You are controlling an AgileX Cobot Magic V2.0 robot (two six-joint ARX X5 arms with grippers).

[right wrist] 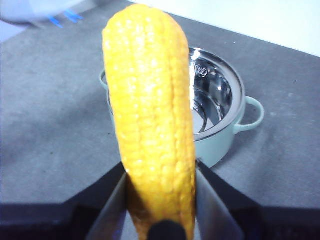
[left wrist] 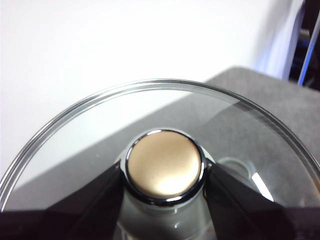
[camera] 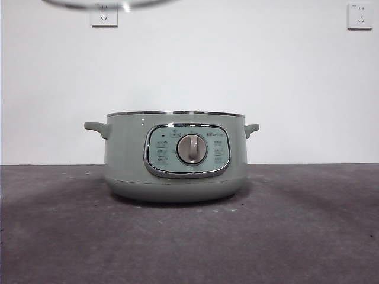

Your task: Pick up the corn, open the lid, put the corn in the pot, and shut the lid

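**Lid up, corn held, pot open**

I see the sage-green round electric pot (camera: 175, 157) sitting uncovered on the dark grey counter (camera: 308, 236), set back near the counter's far edge, about midway between its side edges, against the white wall. Its chrome-framed control panel with the silver dial (camera: 192, 148) faces the front camera. The steel inside of the pot (right wrist: 215, 97) is bare as far as the right wrist view shows.

Left gripper (left wrist: 165, 182): jaws clamped on either side of the knob (left wrist: 165, 165) of the round glass lid with chrome rim (left wrist: 75, 117). The knob top reads gold-tan here, with a chrome ring. The lid is held high off the counter; in the front view only its lower rim (camera: 109, 5) shows as a blurred arc at the top edge, above and left of the pot.

Right gripper (right wrist: 160, 200): jaws closed on the base end of the plump yellow-orange corn cob (right wrist: 150, 110), its tapered tip pointing away from the wrist. The corn is in the air, off the counter, with the open pot beyond and below it. This gripper is out of the front view.
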